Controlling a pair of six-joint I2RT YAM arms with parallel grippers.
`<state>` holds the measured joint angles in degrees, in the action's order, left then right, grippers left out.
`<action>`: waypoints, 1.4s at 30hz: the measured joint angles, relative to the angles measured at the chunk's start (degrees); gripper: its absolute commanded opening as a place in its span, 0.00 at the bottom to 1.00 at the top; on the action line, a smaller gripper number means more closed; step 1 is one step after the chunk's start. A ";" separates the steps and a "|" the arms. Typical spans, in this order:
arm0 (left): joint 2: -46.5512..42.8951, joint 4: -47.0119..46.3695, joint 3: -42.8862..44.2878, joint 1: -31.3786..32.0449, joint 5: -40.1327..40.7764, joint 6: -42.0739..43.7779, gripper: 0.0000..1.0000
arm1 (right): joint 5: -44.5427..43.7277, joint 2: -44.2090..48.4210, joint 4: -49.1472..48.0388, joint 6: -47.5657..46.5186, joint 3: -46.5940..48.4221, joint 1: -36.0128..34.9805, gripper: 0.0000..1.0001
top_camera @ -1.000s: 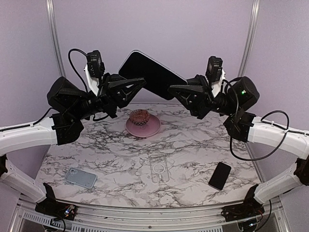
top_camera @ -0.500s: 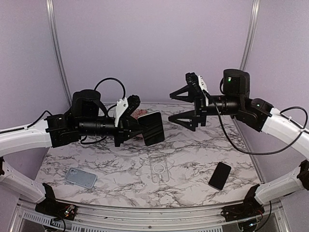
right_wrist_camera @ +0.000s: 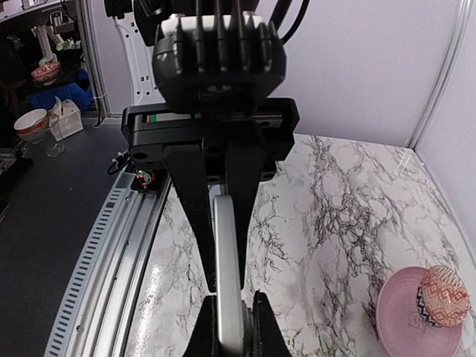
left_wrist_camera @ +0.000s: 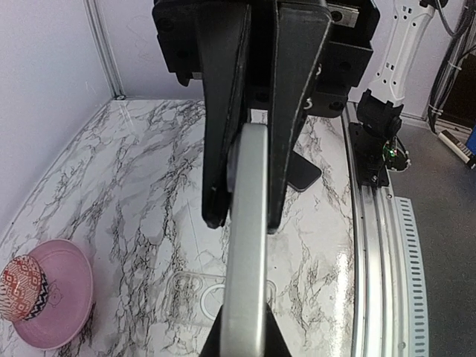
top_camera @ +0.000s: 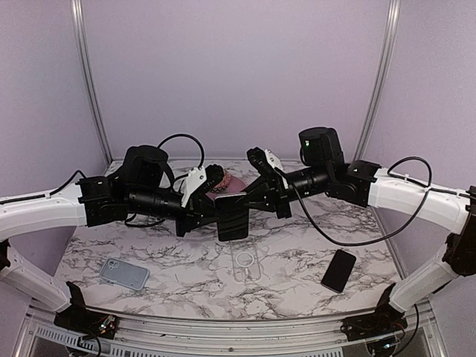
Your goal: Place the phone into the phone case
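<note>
The phone [top_camera: 232, 222], black screen with a pale edge, hangs upright in the air over the middle of the table. My left gripper [top_camera: 218, 213] is shut on it from the left and my right gripper [top_camera: 248, 204] from the right. The left wrist view shows its pale edge [left_wrist_camera: 245, 253] between my left gripper's jaws [left_wrist_camera: 244, 331], with the right gripper [left_wrist_camera: 245, 217] on its far end. The right wrist view shows the same edge [right_wrist_camera: 227, 253] in my right gripper [right_wrist_camera: 232, 309]. The clear phone case [top_camera: 245, 262] lies flat on the marble well below it, also in the left wrist view [left_wrist_camera: 190, 286].
A pink plate [top_camera: 236, 183] with a small patterned bowl stands behind the grippers. A grey-blue slab [top_camera: 124, 274] lies at the front left, an all-black phone [top_camera: 339, 269] at the front right. The metal rail [top_camera: 223, 327] runs along the near edge.
The phone has come down from high over the middle, still well above the case. Half a second ago the left gripper alone held it and the right was open; now the right grips it too.
</note>
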<state>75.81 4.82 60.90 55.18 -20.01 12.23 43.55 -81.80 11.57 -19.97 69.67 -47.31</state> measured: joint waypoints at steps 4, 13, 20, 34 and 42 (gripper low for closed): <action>0.48 0.02 0.00 0.04 -0.20 -1.33 0.73 | 1.25 0.07 -1.22 0.52 -2.10 0.44 0.00; 4.42 -0.15 -1.57 -3.30 11.67 -10.49 0.55 | -7.56 0.13 -5.57 12.79 -14.10 10.38 0.00; 19.12 0.70 -1.84 -4.87 18.05 -14.88 0.38 | -19.65 -1.44 -2.67 21.44 -14.47 10.73 0.00; 37.62 1.05 7.69 -3.26 14.58 -15.58 0.28 | -20.13 0.26 -5.14 31.34 -22.93 10.03 0.00; 38.34 0.83 8.48 -2.29 13.25 -14.78 0.28 | -21.73 0.74 -6.82 35.26 -24.24 6.97 0.00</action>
<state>114.15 5.65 69.38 52.88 -6.76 -2.55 21.82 -81.06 4.75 15.29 45.43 -40.34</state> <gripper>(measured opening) 0.282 0.092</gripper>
